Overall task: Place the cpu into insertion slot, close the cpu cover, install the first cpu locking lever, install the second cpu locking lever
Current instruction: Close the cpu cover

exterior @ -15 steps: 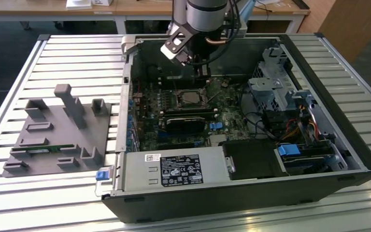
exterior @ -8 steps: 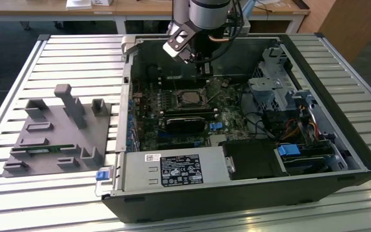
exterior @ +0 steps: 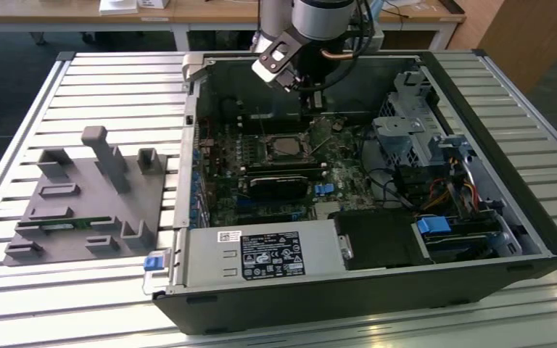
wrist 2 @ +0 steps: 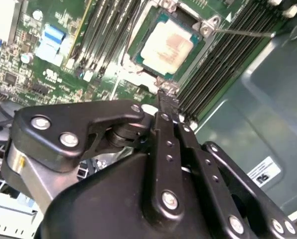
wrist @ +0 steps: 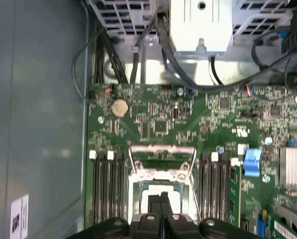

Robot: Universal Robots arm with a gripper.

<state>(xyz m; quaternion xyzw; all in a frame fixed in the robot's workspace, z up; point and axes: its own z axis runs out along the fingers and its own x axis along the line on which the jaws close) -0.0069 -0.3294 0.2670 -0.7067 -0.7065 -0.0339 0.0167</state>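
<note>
Over the insertion slot [wrist: 137, 185], cpu [wrist 2: 166, 42] seated, the gripper [wrist: 161, 195] is seen pressed together, empty; cpu cover [wrist: 162, 148] closing is judged in hand, a gentle push being needed.

The insertion slot [exterior: 281, 147] is open from above. A black block [exterior: 281, 185] stands just nearside, the drive cage [exterior: 409, 123] on the exterior view's right, the case wall [exterior: 197, 145] on its left.

There is one open black metal computer case [exterior: 356, 301], one green motherboard [wrist: 158, 124], one small square silver-grey cpu [wrist 2: 166, 45], one round silver coin battery [wrist: 119, 107] and one grey plastic fixture block [exterior: 85, 210].
</note>
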